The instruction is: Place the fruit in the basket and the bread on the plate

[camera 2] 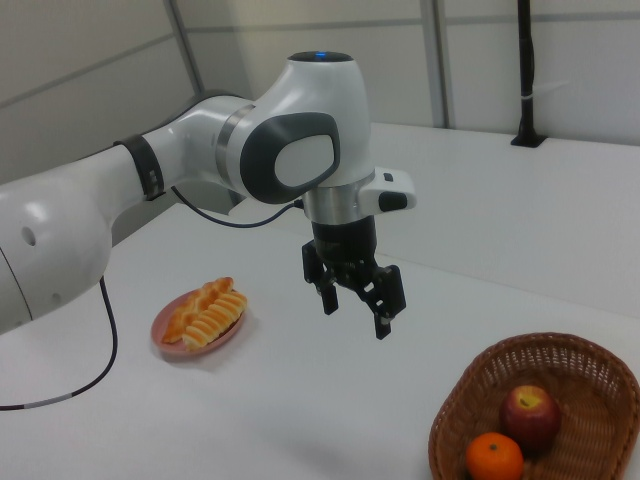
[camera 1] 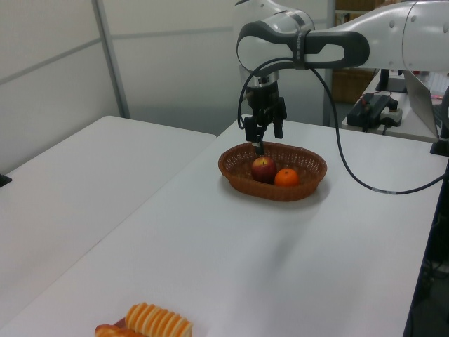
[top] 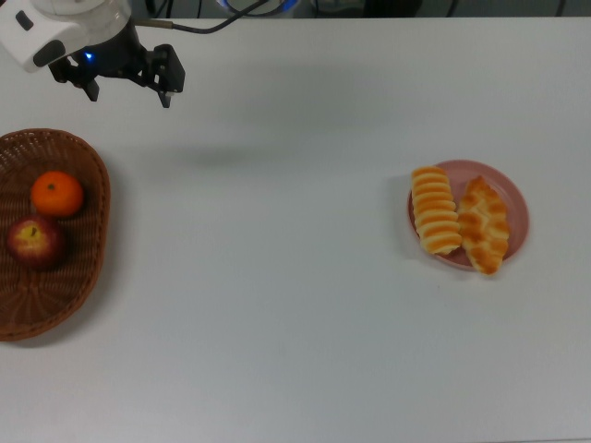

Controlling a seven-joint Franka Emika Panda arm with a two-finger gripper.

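The dark red apple (top: pixel 35 243) and the orange tangerine (top: pixel 57 195) lie side by side in the brown wicker basket (top: pixel 88 258) at the top view's left edge. On the pink plate (top: pixel 515 208) at the top view's right rest the ridged roll (top: pixel 434 209) and the braided pastry (top: pixel 485 224). My gripper (top: pixel 129 90) hangs open and empty in the air beyond the basket, toward the top view's upper left. The right view shows the gripper (camera 2: pixel 355 308) well above the table, between the plate (camera 2: pixel 168 318) and the basket (camera 2: pixel 540 370).
A second white table (camera 1: pixel 70 175) stands at the left view's left. A black cable (camera 1: pixel 351 161) loops from the arm over the table near the basket. A dark pole (camera 2: pixel 525 70) stands on the far table in the right view.
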